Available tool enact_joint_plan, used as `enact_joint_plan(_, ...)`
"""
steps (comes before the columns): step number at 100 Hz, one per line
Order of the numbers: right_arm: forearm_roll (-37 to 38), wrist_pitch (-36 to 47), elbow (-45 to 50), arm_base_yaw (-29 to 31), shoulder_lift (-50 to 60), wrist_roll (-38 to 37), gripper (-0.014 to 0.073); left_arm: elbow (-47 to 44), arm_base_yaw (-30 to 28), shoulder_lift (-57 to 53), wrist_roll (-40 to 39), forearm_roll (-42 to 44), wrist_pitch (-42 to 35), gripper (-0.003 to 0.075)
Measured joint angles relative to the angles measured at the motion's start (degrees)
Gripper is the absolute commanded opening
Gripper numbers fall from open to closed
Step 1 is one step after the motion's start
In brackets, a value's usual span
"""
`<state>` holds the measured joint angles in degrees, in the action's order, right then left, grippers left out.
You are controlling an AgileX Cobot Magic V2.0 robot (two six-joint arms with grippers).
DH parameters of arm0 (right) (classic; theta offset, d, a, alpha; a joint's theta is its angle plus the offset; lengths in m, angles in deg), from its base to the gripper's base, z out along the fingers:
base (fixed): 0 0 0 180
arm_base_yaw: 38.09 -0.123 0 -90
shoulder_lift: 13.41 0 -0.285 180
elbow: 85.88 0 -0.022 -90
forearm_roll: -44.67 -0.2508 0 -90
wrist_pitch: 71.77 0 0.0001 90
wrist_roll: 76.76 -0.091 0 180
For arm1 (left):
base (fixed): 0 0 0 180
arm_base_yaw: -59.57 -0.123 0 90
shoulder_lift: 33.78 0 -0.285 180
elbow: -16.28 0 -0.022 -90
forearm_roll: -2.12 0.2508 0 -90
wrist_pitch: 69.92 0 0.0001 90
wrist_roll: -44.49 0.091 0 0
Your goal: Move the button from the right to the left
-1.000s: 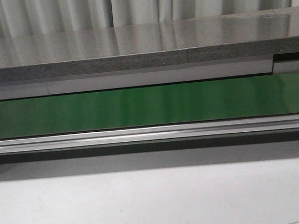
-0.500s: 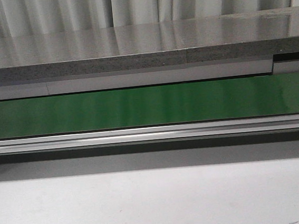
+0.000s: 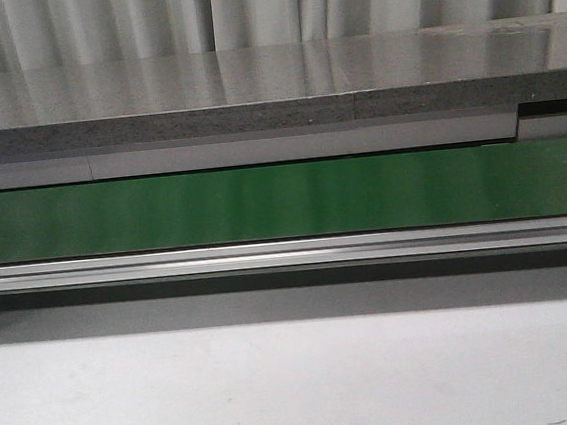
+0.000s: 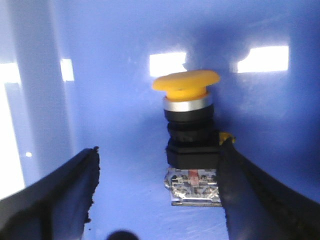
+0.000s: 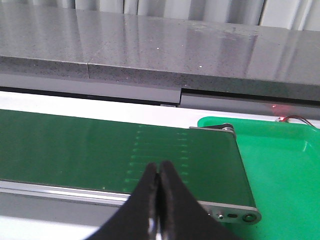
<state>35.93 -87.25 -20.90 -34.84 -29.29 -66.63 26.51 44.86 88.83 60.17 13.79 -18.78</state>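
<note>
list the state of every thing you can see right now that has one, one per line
yellow-capped black push button: lying on its side on a blue surface, between the left fingers, one finger at its side
left black gripper: open
right black gripper: shut, empty, above the belt
green conveyor belt: bare in every view
bright green plastic tray: nothing seen in it

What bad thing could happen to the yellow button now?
The button lies on its side on a blue surface between the left gripper's open jaws, nearer one jaw. If they close unevenly, that jaw may push it along the surface. Pulling away, a jaw might also snag and drag it.
</note>
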Motion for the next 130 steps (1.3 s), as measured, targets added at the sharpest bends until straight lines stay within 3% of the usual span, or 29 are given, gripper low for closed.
enact_joint_plan(23, 0.0, 0.0, 0.0, 0.0, 0.0, 0.0, -0.0067, 0.0, 0.0, -7.37, -4.78, -0.59, -0.62, -0.0022)
enact_joint_plan(47, 0.0, 0.0, 0.0, 0.0, 0.0, 0.0, -0.0067, 0.0, 0.86, -13.89, -4.88, -6.9, -0.62, -0.002)
enact_joint_plan(73, 0.0, 0.0, 0.0, 0.0, 0.0, 0.0, -0.0067, -1.62, 7.14, -20.11, -2.94, -11.67, -0.64, -0.002)
enact_joint_plan(100, 0.0, 0.0, 0.0, 0.0, 0.0, 0.0, -0.0067, -9.79, 14.36, -28.05, -2.37, -15.21, -5.31, -0.002)
enact_joint_plan(130, 0.0, 0.0, 0.0, 0.0, 0.0, 0.0, -0.0067, -22.49, 17.44, -40.44, -2.28, -23.61, -11.97, -0.002)
